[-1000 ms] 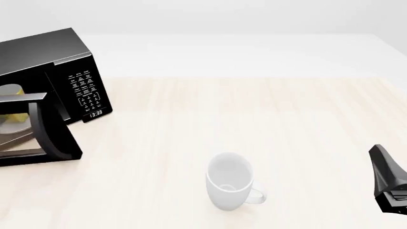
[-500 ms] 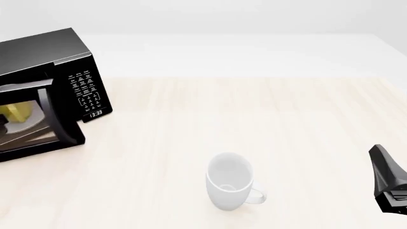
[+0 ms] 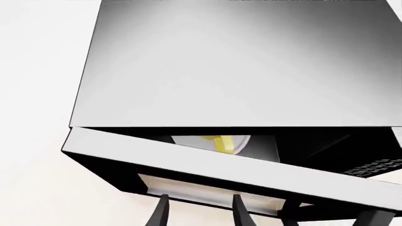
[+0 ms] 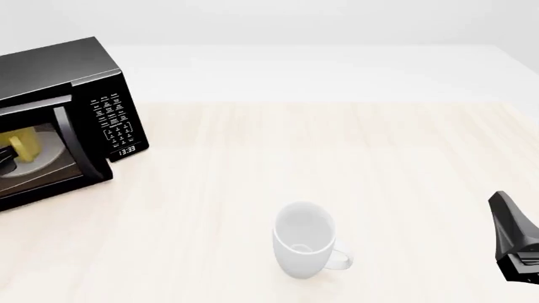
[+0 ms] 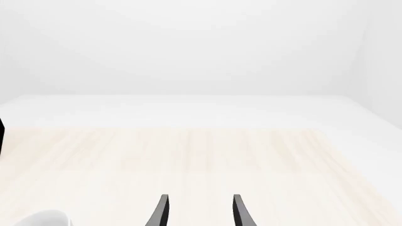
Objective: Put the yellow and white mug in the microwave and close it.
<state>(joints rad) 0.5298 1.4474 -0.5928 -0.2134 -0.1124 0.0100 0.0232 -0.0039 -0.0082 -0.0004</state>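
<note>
The small yellow mug with a white inside (image 4: pixel 25 144) stands in the cavity of the large black boxy microwave (image 4: pixel 76 95), resting on the white round turntable plate (image 4: pixel 47 154) and seen through the dark glass door (image 4: pixel 38 161). In the left wrist view a strip of the plate and the mug's yellow handle (image 3: pixel 221 142) show through the narrow gap between the microwave's top panel and the door's upper edge; the door stands only slightly ajar, not latched. The white-lettered keypad panel (image 4: pixel 112 120) with its small clock display (image 4: pixel 126 150) faces the table's middle.

The left gripper (image 3: pixel 199 209) has its two dark fingers spread apart, tips against the outer face of the door, holding nothing.

Well apart, on the pale wooden table (image 4: pixel 337 158), a larger all-white mug (image 4: pixel 304 246) stands upright, handle to the right. The right gripper (image 5: pixel 199 209) hangs near the table's right edge, fingers parted and empty.
</note>
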